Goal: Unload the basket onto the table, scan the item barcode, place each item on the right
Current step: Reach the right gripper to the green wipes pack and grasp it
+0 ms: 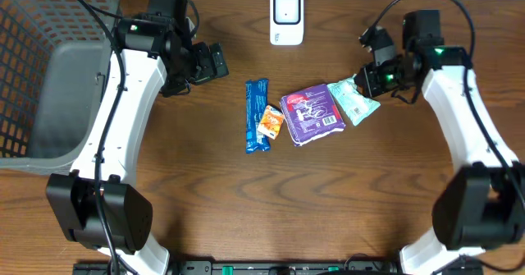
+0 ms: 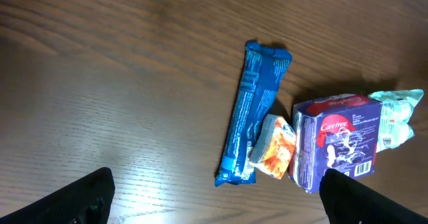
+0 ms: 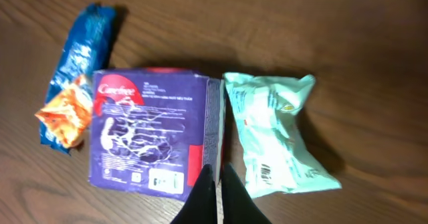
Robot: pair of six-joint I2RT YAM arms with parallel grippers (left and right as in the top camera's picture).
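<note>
From above, your items sit in a short row at the middle of the table [image 1: 246, 209]. A blue bar [image 1: 257, 115] lies lengthwise from 12 to 6 o'clock. An orange packet [image 1: 271, 121] touches its 3 o'clock side, and a purple pack [image 1: 312, 115] is just beside that packet. A mint packet [image 1: 354, 100] lies against the pack's 2 o'clock corner. The white scanner [image 1: 286, 16] stands at 12 o'clock from the row, well apart from it. A grey basket [image 1: 49, 29] fills the 9 o'clock edge. Your left gripper [image 1: 215, 61] hangs at 10 o'clock from the blue bar, clear of it. Your right gripper [image 1: 365, 81] sits just at the mint packet's 2 o'clock edge.

In the left wrist view, your left gripper [image 2: 217, 184] has its jaws spread wide and holds nothing. One dark finger shows at 7 o'clock and the other at 5 o'clock. The blue bar [image 2: 253, 110] runs between them, with the orange packet [image 2: 273, 147] and the purple pack [image 2: 338, 140] towards 4 o'clock. A barcode shows on the pack's face.

In the right wrist view, your right gripper [image 3: 214, 174] has its fingers [image 3: 200, 200] pressed together with nothing between them. Their tips point at the seam where the purple pack [image 3: 154, 127] meets the mint packet [image 3: 274, 134].
</note>
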